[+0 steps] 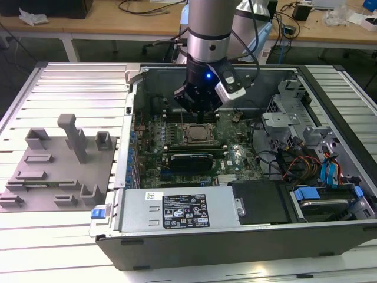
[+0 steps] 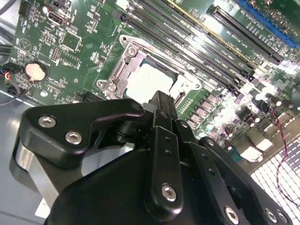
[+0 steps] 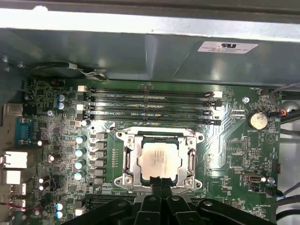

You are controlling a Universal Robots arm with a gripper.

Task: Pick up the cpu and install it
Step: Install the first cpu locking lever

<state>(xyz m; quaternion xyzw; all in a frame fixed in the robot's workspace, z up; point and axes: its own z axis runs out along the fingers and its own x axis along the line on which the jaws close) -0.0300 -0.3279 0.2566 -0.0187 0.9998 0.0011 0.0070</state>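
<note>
Gripper nearest: fingers pinched together, holding nothing, tips just over cpu edge. Cpu lies flat, seated in socket frame, likely already placed, so no grip needed. Socket frame mid motherboard, inside open computer case, near the middle of exterior view.

I see my arm as a silvery-grey cylinder ringed by a darker band, ending in a black wrist block where a small blue light glows. A white and grey camera module sits on the wrist, on the exterior view's right, and black cables loop beside it. My gripper is matte black, built from rounded linkage plates pinned with silver screws, and it tapers to slim flat fingers.
</note>
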